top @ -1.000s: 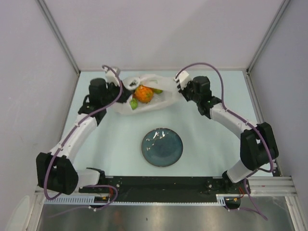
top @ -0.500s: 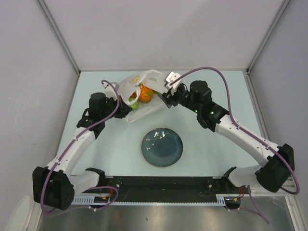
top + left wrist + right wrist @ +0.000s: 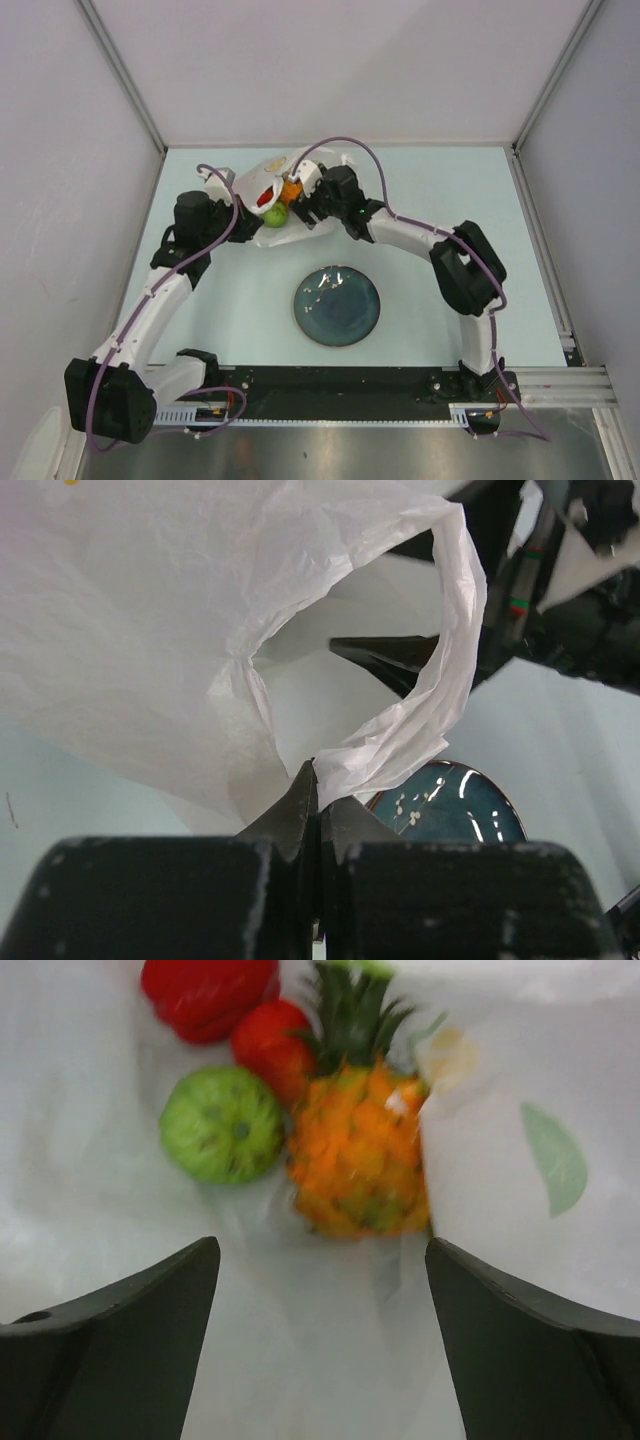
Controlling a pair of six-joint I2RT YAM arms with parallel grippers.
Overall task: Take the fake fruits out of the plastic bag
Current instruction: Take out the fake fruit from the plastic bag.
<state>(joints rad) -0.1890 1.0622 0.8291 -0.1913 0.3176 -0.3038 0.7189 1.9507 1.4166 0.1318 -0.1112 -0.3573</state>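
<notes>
The plastic bag (image 3: 262, 232) lies at the back of the table with its mouth held up. My left gripper (image 3: 320, 790) is shut on the bag's twisted handle loop (image 3: 440, 680) and sits at the bag's left side (image 3: 238, 208). My right gripper (image 3: 320, 1290) is open inside the bag's mouth (image 3: 298, 196), a little short of the fake fruits and touching none of them. In front of it lie the orange pineapple (image 3: 360, 1155), a green round fruit (image 3: 222, 1123) and two red ones (image 3: 205, 995). From above, the green fruit (image 3: 272, 214) and a red one (image 3: 264, 196) show in the bag.
A dark blue plate (image 3: 336, 305) sits at the table's middle, in front of the bag, and shows just beyond the left fingers (image 3: 450, 805). Grey walls close the back and both sides. The black rail with the arm bases (image 3: 340, 380) runs along the near edge.
My right arm has swung left from beside the bag into its mouth, its jaws opening wide. My left gripper, still shut on the handle, has shifted with the bag.
</notes>
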